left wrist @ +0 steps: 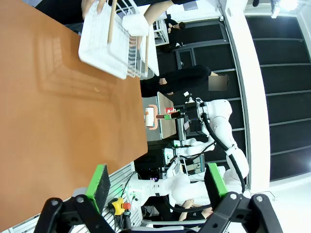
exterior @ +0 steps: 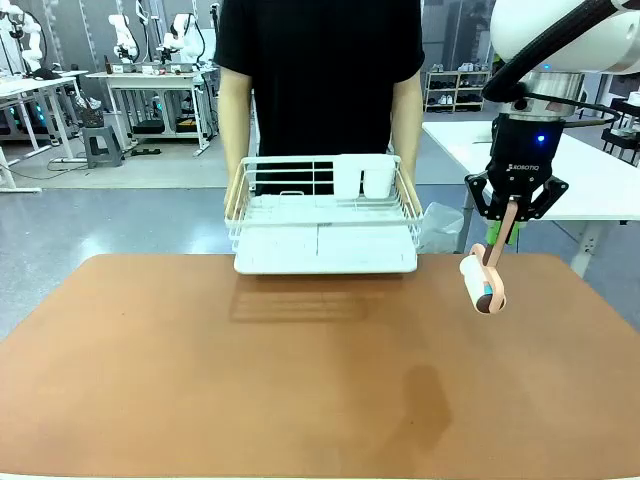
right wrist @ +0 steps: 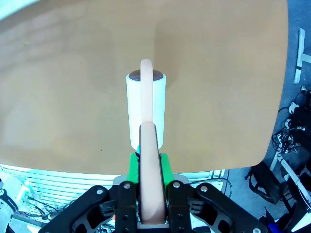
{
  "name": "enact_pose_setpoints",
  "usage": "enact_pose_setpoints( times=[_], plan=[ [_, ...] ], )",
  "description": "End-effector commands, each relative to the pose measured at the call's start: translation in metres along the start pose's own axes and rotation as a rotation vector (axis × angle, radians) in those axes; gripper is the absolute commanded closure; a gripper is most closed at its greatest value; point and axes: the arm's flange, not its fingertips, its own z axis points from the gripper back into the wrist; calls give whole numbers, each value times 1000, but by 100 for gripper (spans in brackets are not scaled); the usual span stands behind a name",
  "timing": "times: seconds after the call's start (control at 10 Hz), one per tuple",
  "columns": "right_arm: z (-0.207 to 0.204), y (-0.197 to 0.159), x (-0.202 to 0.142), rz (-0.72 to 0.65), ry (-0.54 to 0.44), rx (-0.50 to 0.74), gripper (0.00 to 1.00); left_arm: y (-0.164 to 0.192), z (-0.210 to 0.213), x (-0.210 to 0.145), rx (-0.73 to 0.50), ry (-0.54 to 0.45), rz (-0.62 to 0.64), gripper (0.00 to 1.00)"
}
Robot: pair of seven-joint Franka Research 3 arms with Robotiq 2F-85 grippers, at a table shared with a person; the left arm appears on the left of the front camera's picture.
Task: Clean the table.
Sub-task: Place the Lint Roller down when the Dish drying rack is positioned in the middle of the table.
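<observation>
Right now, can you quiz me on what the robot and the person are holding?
1. Fill in: the left gripper is ____.
2. True or false: the right gripper is shut on the roller.
3. Who holds the rack? A the person; B the left gripper; C the right gripper.

Key: 1 open; 2 true; 3 A.

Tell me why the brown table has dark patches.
Front view: they are shadows on the table, a striped one near the dish rack, a softer blob probably from the lint roller in the right gripper. Left wrist view: the rack's stripes show.
</observation>
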Motion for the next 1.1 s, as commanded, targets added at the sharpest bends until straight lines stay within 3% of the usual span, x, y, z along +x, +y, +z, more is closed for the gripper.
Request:
enact_pose_setpoints(
  times=[0.0, 1.0],
  plan=[
    [3, 1, -2, -4, -11, -2, 79, 0, 4, -1, -15, 2, -23, 0],
    [3, 1, -2, -4, -11, -2, 79, 0, 4, -1, -15, 2, -23, 0]
  ],
)
